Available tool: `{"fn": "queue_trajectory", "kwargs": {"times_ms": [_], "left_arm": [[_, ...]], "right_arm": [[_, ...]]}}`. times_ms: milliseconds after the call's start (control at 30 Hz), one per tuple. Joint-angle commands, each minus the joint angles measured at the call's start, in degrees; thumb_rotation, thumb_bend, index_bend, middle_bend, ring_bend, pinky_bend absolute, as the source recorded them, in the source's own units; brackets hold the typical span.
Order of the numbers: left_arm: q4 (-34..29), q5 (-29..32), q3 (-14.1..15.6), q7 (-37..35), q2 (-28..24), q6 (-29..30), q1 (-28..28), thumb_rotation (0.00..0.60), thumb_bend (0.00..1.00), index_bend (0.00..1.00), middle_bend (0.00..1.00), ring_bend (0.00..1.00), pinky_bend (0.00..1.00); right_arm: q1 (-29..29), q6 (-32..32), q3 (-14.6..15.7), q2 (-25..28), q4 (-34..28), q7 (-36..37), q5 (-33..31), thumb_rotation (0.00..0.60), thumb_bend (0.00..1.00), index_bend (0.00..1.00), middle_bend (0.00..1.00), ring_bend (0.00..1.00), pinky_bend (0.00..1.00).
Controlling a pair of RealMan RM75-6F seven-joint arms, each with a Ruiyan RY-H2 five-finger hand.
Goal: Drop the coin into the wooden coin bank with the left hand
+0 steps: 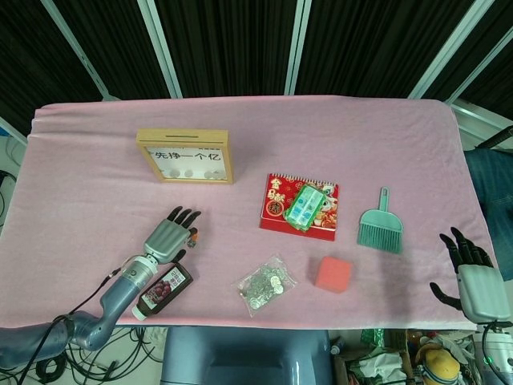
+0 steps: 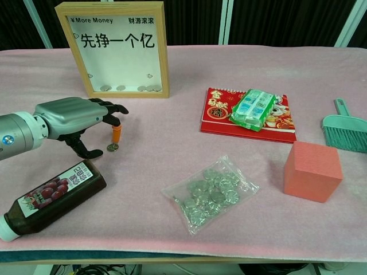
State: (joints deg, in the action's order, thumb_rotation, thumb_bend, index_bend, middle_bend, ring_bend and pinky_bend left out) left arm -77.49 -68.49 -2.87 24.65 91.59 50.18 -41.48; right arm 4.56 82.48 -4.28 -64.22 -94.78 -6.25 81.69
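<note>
A small silver coin (image 2: 112, 147) lies flat on the pink cloth in front of the wooden coin bank (image 2: 126, 93), which stands upright at the back left with several coins behind its pane. My left hand (image 2: 74, 114) hovers low over the cloth just left of the coin, fingers spread and holding nothing. An orange-tipped finger (image 2: 116, 134) points down just behind the coin, and the thumb reaches toward it from the left. In the head view the left hand (image 1: 166, 237) sits below the bank (image 1: 183, 137). My right hand (image 1: 473, 277) hangs open past the table's near right corner.
A dark juice bottle (image 2: 51, 197) lies close under my left forearm. A clear bag of coins (image 2: 211, 192) sits at the front middle, with a coral cube (image 2: 312, 171) to its right. A red packet (image 2: 246, 123) bearing a green pack lies behind and left of the cube, and a teal brush (image 2: 344, 130) lies further right.
</note>
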Motion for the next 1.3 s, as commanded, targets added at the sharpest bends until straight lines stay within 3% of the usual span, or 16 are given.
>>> {"fn": "queue_trajectory", "kwargs": {"times_ms": [33,1300], "left_arm": [[0.0,0.2,0.0,0.1,0.0,0.0,0.0,0.600,0.36,0.42,0.04,0.00,0.00],[2.4,2.6,-0.4,2.3,2.0,-2.2,-1.6,0.600,0.36,0.45,0.04,0.00,0.00]], "right_arm": [[0.0,0.0,0.0,0.0,0.0,0.0,-0.1,0.600,0.16,0.12,0.00,0.10,0.16],[0.0,-0.2,0.1,0.2,-0.1,0.4,0.0,0.600,0.16,0.12,0.00,0.10,0.16]]}}
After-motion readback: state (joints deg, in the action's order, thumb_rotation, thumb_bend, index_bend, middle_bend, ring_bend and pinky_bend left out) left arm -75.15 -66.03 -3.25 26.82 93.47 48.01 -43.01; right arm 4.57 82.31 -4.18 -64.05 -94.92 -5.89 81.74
